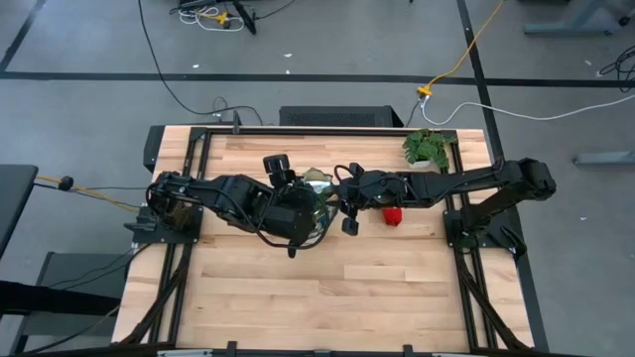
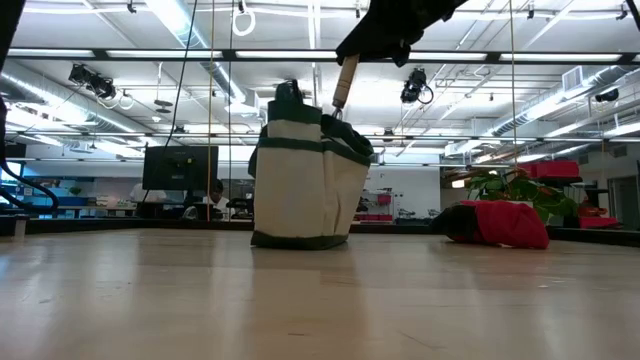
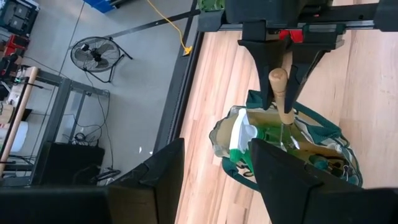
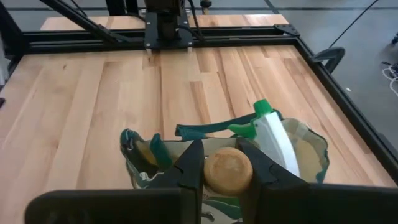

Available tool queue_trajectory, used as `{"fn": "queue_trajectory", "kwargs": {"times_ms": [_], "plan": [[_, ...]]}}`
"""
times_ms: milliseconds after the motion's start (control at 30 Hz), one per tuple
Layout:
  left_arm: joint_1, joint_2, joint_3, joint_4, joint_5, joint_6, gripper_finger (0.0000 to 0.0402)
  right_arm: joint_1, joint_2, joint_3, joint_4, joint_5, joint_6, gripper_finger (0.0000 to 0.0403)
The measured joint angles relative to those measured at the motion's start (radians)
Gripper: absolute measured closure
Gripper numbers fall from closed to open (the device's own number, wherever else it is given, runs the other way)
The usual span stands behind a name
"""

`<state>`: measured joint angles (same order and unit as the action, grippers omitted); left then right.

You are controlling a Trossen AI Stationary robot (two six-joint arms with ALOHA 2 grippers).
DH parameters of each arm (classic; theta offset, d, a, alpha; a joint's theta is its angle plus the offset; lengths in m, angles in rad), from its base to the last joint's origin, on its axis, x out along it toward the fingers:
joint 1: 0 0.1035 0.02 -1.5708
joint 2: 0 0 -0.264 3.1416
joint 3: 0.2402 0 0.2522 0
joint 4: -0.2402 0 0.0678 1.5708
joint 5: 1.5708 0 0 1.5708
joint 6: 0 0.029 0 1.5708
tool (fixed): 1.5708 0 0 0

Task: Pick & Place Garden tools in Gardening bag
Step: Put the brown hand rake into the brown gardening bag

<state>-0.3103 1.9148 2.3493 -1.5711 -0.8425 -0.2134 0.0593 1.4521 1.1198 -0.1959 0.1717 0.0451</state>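
I am holding a wooden-handled hand rake (image 3: 281,93) upright in my right gripper (image 4: 227,168), its fingers (image 4: 191,171) pressing on either side of the round butt of the handle. In the low view the rake's pale handle (image 2: 344,84) is angling down from the top centre of the frame into the open mouth of the gardening bag (image 2: 305,180), and the metal end is hidden inside. The bag is standing upright on the table (image 1: 327,288), left of centre in that view. From above, it is sitting near the middle of the frame, mostly covered by both my arms, with only a bit of its pale rim (image 1: 317,178) showing.

Inside the bag, the white spray bottle (image 4: 270,134) with its green top is leaning against one wall, just beside the rake handle. Other dark green pieces are lying deeper in the bag, too hidden for me to name.

My left gripper (image 3: 214,168) is hovering just above the bag with its fingers spread apart and nothing between them; in the high view it is sitting just left of centre (image 1: 293,213).

The red-and-black gloves (image 2: 495,222) are lying on the table right of the bag, apart from it, in the centre right of the low view. The potted plant (image 1: 427,147) is standing near the table's upper right corner in the high view.
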Motion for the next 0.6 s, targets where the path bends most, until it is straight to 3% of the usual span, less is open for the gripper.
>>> {"fn": "queue_trajectory", "kwargs": {"times_ms": [600], "plan": [[0.000,0.000,0.000,0.000,-0.002,0.000,0.0211,-0.037,0.136,0.001,0.040,-0.103,0.022,0.0349]]}}
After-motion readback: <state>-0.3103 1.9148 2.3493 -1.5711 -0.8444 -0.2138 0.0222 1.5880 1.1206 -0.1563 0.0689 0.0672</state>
